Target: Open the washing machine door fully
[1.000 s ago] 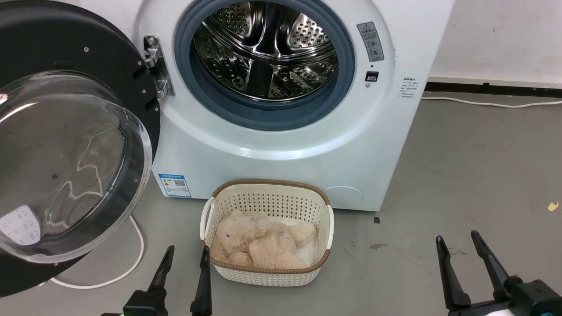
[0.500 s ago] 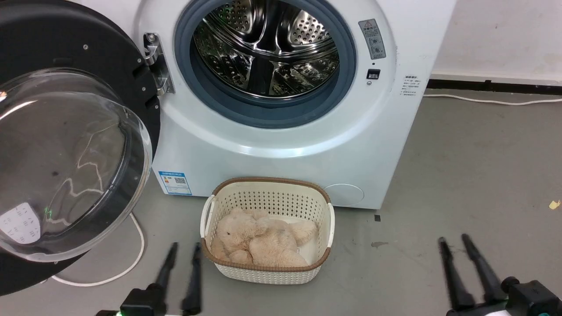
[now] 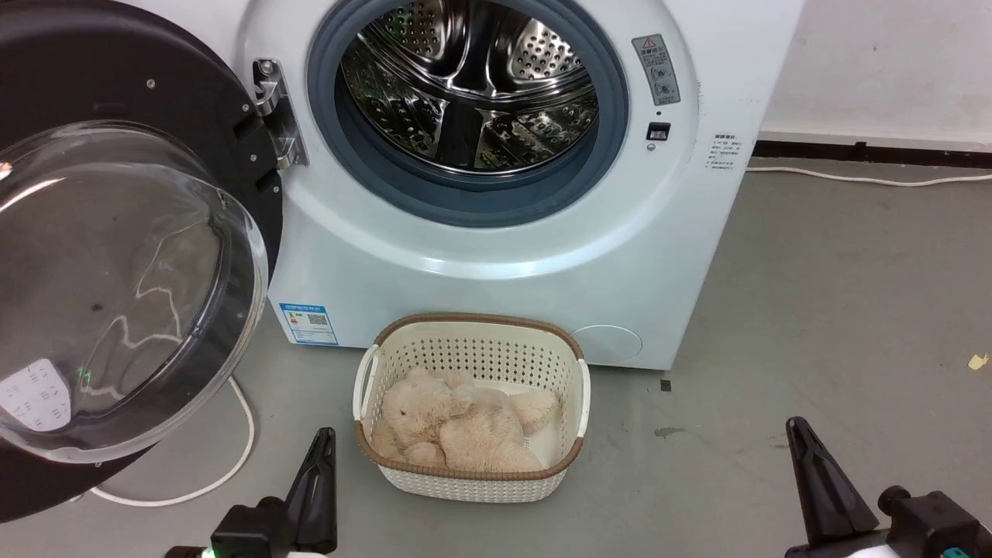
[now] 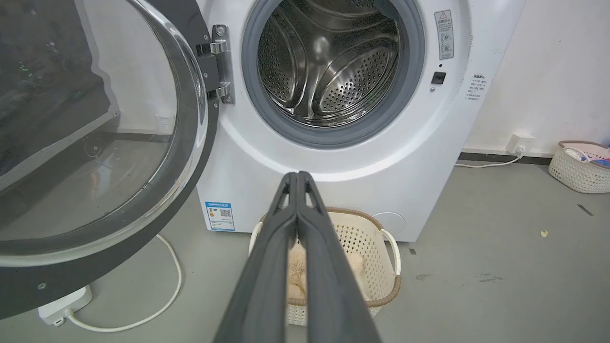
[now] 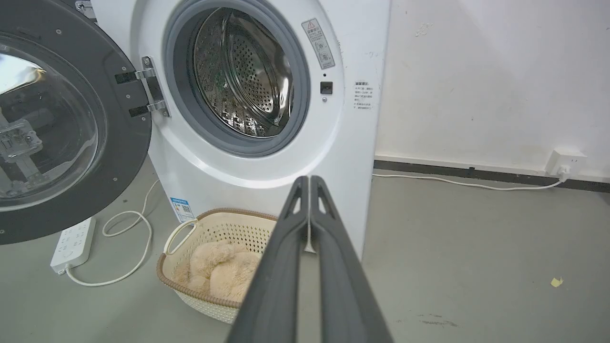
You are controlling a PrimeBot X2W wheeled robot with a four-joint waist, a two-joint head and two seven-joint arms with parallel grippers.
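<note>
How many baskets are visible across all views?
2. One cream basket holding a plush toy sits on the floor before the washing machine; a second basket stands by the wall at the left wrist view's right edge, partly cut off.

Right pincer (image 5: pixel 310 183) pressed closed, empty; washing machine door (image 5: pixel 125 151) wide open; basket (image 5: pixel 224 212) holds plush toy (image 5: pixel 214 267).
</note>
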